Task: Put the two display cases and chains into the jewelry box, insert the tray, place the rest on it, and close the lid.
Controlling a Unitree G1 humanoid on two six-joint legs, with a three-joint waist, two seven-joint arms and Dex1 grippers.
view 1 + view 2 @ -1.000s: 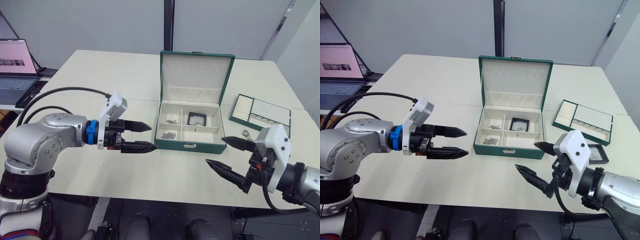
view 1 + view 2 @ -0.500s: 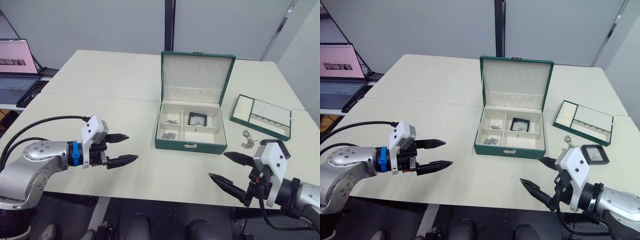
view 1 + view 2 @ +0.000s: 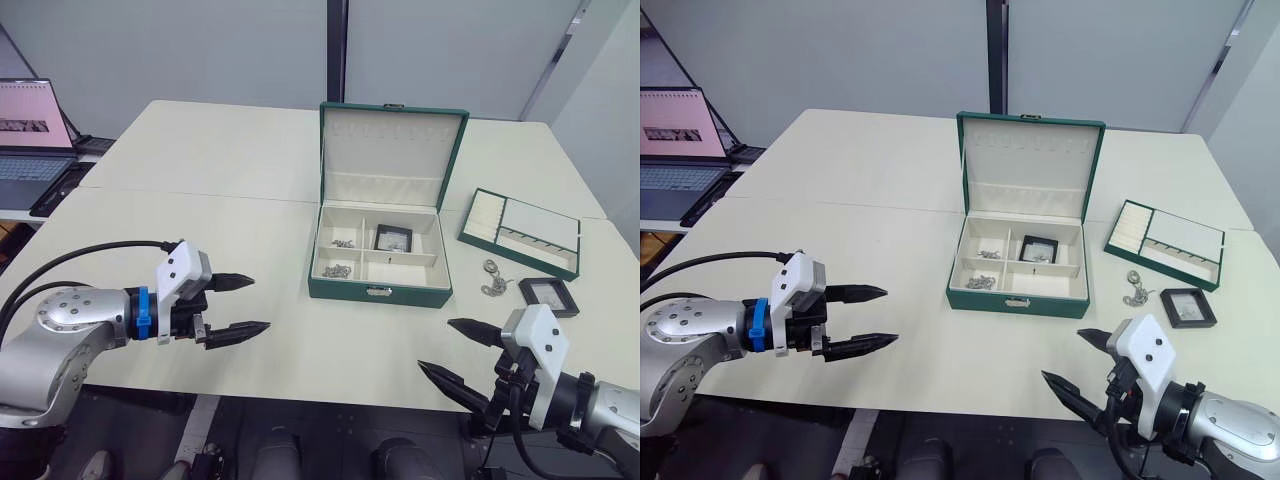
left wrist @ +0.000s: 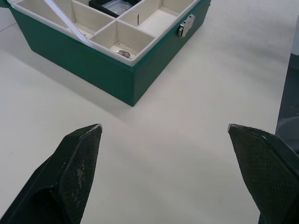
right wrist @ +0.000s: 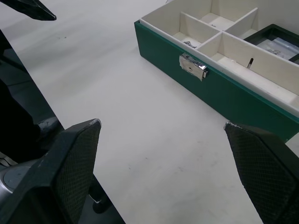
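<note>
The jewelry box (image 3: 380, 291) stands open mid-table, its lid (image 3: 392, 150) upright behind it. One display case (image 3: 393, 238) lies in a back compartment, and chains (image 3: 338, 270) sit in the left compartments. A second display case (image 3: 546, 293) and another chain (image 3: 493, 277) lie on the table right of the box. Behind them rests the tray (image 3: 520, 232). My left gripper (image 3: 258, 304) hovers open and empty near the table's front left, well clear of the box. Open and empty too, my right gripper (image 3: 436, 345) hangs over the front edge, short of the box's clasp (image 5: 192, 65).
A laptop (image 3: 30, 130) sits on a side desk at the far left. The table's front edge (image 3: 330, 385) runs just under both grippers. Bare tabletop lies between the grippers and the box front.
Both arms have pulled back from the box toward the table's front edge. The right gripper's retreat has uncovered the display case lying on the table. Both grippers stayed open.
</note>
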